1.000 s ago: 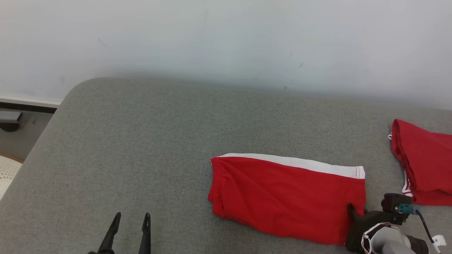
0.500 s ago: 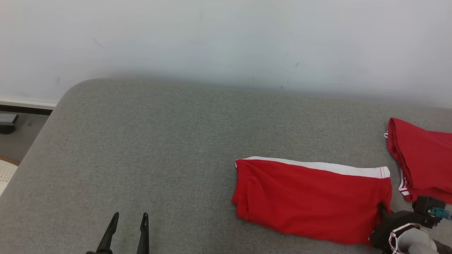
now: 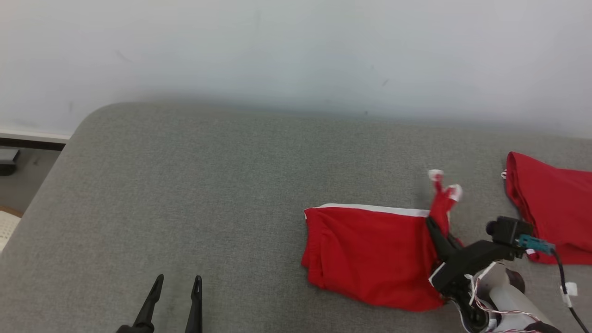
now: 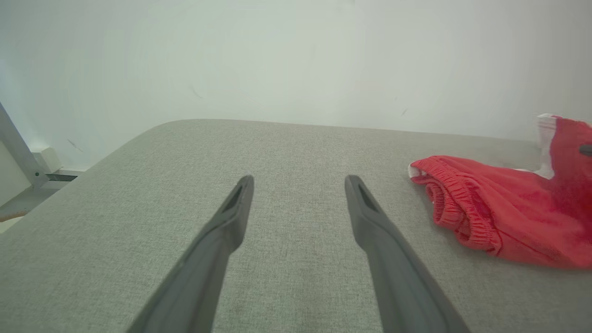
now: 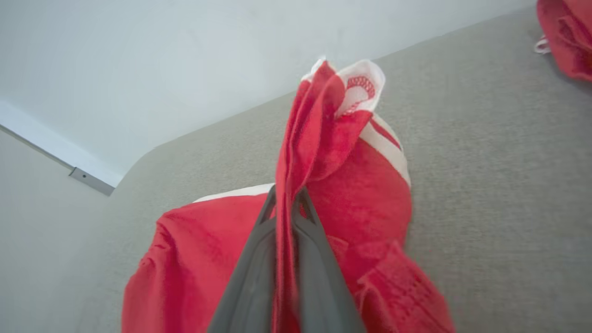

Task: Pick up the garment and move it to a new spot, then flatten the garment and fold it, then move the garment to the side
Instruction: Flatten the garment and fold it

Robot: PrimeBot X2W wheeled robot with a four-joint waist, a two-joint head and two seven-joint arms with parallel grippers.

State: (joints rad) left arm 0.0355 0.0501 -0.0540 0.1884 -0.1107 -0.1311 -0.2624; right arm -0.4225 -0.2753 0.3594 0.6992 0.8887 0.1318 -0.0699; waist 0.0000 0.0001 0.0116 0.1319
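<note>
The garment (image 3: pixel 370 252) is a pair of red shorts with a white side stripe, folded on the grey cushion (image 3: pixel 222 185). My right gripper (image 3: pixel 432 224) is shut on its right end, which stands lifted and bunched, white hem tips uppermost. In the right wrist view the cloth (image 5: pixel 342 152) is pinched between the two dark fingers (image 5: pixel 259 259) and rises above them. My left gripper (image 3: pixel 178 280) hovers open at the lower left, far from the shorts. In the left wrist view its fingers (image 4: pixel 226 222) are spread over bare cushion, with the garment's elastic waist (image 4: pixel 462 208) to the right.
A second red garment (image 3: pixel 550 208) lies at the cushion's right edge, close to my right arm. A pale wall (image 3: pixel 296 51) runs behind the cushion. The cushion's rounded left corner drops to the floor (image 3: pixel 23 171).
My right gripper has shut on the garment's right end and lifted it, pulling that end up and leftward. The left gripper has stayed put. The head camera has shifted slightly.
</note>
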